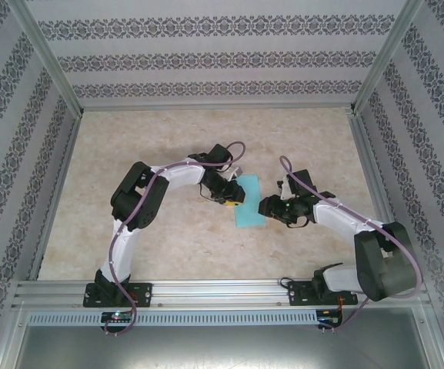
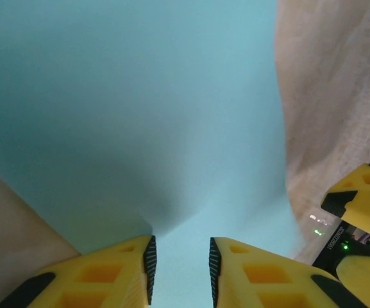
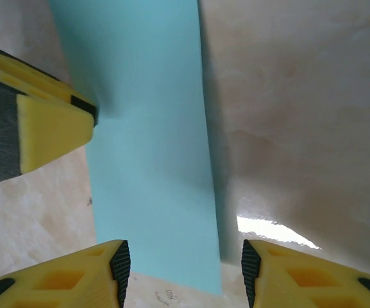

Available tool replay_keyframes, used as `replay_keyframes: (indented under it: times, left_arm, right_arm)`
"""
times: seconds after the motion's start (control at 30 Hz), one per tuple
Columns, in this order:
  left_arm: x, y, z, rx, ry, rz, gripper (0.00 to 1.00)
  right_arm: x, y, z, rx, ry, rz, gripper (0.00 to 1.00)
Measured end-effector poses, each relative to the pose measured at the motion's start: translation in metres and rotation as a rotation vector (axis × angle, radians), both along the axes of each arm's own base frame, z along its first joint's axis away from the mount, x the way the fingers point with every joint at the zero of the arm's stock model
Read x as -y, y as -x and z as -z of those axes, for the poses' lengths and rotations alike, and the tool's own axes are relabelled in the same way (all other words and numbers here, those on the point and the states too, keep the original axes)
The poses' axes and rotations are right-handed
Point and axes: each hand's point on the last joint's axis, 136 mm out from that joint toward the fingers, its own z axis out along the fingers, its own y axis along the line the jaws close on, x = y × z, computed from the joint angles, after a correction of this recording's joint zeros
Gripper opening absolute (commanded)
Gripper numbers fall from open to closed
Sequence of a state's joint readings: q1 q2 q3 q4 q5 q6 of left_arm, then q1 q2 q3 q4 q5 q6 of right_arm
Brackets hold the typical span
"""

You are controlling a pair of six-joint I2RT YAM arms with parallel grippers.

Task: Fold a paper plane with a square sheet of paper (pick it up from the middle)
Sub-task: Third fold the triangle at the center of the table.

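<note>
Elbows bent, arms meet at the sheet (image 1: 251, 211); left gripper (image 2: 179, 260) jaws narrow, right gripper (image 3: 181, 266) jaws wide.

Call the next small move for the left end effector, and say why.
Probably close the left end effector fully. Its jaws stand narrowly apart on the paper, which looks humped toward that gap, so a pinch seems ready. The right end effector stands open, straddling an edge of the paper.
</note>
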State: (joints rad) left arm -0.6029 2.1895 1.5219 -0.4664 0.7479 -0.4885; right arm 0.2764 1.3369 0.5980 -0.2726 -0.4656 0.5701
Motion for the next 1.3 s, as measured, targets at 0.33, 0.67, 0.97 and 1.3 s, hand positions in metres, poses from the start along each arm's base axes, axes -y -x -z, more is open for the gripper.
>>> replay_keyframes:
  times: [0.33,0.67,0.97,1.3]
  left_arm:
    - [0.004,-0.005,0.001,0.018,0.004,0.025,0.32]
    - [0.004,-0.005,0.002,0.028,0.005,0.041,0.32]
    - [0.004,-0.005,0.002,0.030,0.005,0.044,0.33]
    - [0.004,-0.005,0.002,0.029,0.009,0.047,0.33]
  right_arm:
    - [-0.006,-0.002,0.004,-0.011,-0.031,-0.010,0.52]
    - [-0.004,-0.003,0.019,-0.067,-0.024,0.000,0.51]
    - [-0.021,-0.006,0.005,-0.056,-0.140,-0.031,0.49]
    - [-0.024,-0.008,-0.016,-0.014,-0.261,0.001,0.44]
